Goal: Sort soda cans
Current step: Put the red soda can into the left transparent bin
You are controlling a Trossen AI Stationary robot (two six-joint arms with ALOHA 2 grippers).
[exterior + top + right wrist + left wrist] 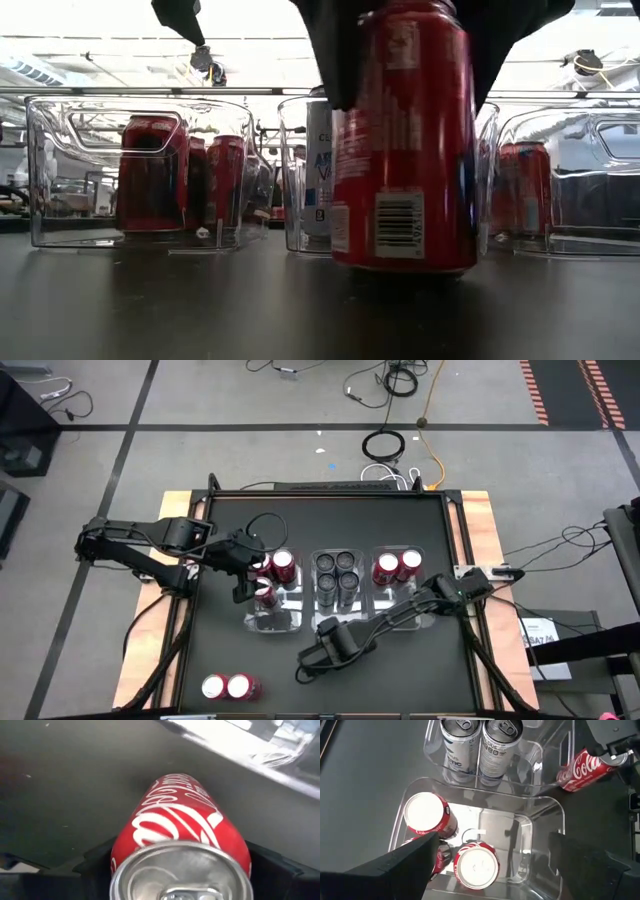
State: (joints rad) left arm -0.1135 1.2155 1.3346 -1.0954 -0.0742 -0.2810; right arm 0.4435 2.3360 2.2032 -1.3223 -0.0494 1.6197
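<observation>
Between the right gripper's (328, 643) fingers, on the black table (400, 680) just in front of the middle bin (338, 582), stands an upright red can (405, 140), jaws round it but whether clamped I can't tell. Looks like mid pick/place w/ this can; next it likely needs a firm grip & lift toward a red-can bin (272, 588), where the left gripper (245, 570) hovers w/ fingers apart.

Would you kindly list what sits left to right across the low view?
Left clear bin holding red cans → red can standing in front, under the right gripper → right clear bin.
</observation>
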